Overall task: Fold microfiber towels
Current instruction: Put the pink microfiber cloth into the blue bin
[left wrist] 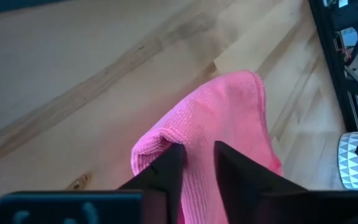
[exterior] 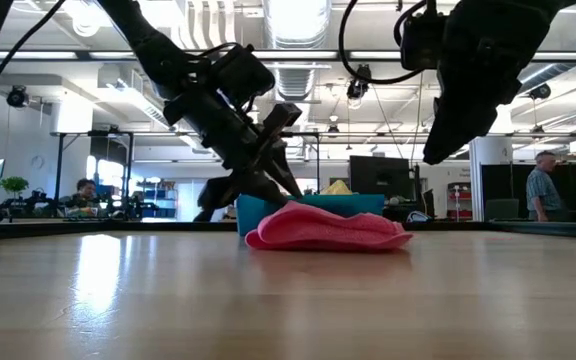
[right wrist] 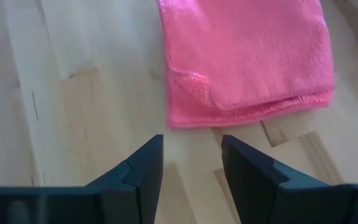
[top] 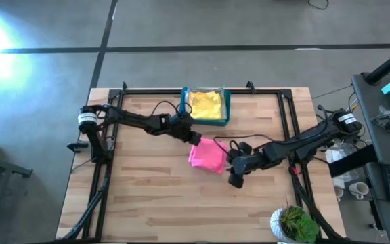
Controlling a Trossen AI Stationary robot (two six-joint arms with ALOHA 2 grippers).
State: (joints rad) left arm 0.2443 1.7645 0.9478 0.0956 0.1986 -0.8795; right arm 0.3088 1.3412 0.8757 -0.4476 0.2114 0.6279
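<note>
A pink towel (top: 207,156) lies folded on the wooden table, just on the near side of a blue bin (top: 226,108). A yellow towel (top: 206,104) lies in the bin. The grey, sage and lime towels do not show. My left gripper (top: 196,140) is shut on the pink towel's far left end. My right gripper (top: 233,169) is open and empty. It hangs above the table at the towel's near right side (right wrist: 191,152), raised clear of it in the low view (exterior: 438,150). My left gripper pinches a bunched fold of the pink towel at its far left end (left wrist: 161,142) between its two fingers. It comes slanting down from the table's far left. How many layers it holds, I cannot tell. The held end stands slightly raised, and the rest of the towel (exterior: 338,230) lies on the table.
The blue bin stands at the table's far edge, close behind my left gripper. A potted plant (top: 294,224) stands at the near right corner. Black frame rails (top: 290,122) run along the table's sides. Bare wood (top: 147,196) lies on the near side of the towel.
</note>
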